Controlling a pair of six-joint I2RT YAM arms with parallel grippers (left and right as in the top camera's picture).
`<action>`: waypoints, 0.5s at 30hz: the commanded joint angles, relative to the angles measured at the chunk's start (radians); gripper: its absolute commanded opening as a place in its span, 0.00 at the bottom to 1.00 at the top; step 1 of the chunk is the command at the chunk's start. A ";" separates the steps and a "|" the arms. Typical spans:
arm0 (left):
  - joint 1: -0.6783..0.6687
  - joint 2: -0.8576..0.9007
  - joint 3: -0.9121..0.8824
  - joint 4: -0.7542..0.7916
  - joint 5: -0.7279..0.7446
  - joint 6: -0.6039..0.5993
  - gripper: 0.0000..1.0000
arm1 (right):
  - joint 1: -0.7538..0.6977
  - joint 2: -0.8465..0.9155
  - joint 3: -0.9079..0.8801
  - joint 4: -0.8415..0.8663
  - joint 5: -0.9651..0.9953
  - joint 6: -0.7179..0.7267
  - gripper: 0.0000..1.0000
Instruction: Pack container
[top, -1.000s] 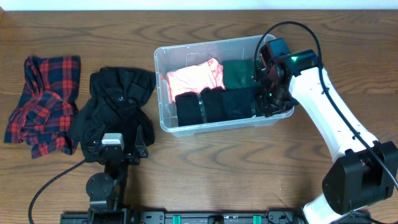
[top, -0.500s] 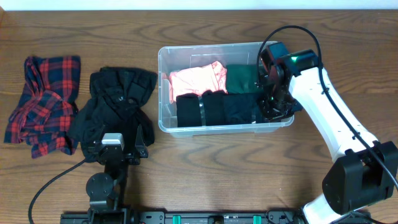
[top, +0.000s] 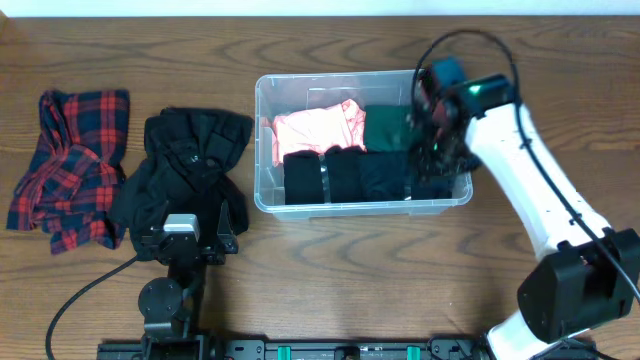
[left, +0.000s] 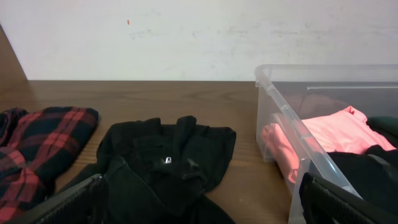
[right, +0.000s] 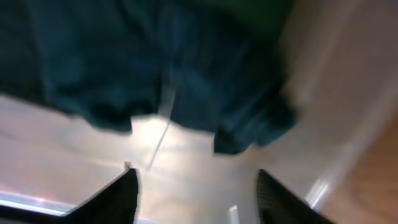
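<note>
The clear plastic container (top: 262, 150) stands at mid-table holding a folded pink garment (top: 318, 128), a green one (top: 387, 124) and dark folded ones (top: 345, 172). My right gripper (top: 437, 160) is open over the container's right end, above bare container floor (right: 199, 168) with a dark teal garment (right: 124, 68) just ahead. My left gripper (left: 199, 208) is open and empty, resting low near the front edge, over a black garment (left: 165, 168). The container's left wall (left: 283, 134) shows in the left wrist view.
A black garment (top: 190, 165) lies left of the container. A red plaid shirt (top: 70, 165) lies at the far left and also shows in the left wrist view (left: 37, 140). A white wall (left: 199, 37) is behind the table.
The container has shifted slightly and straightened. My right gripper has moved a little up and inward over its right end. The left arm has not moved.
</note>
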 joint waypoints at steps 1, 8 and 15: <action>0.003 -0.001 -0.017 -0.034 0.015 -0.002 0.98 | -0.066 -0.005 0.132 0.026 0.011 0.016 0.71; 0.003 -0.001 -0.017 -0.034 0.015 -0.002 0.98 | -0.258 -0.005 0.231 0.175 0.011 0.085 0.99; 0.003 -0.001 -0.017 -0.034 0.015 -0.002 0.98 | -0.466 -0.004 0.231 0.280 0.012 0.149 0.99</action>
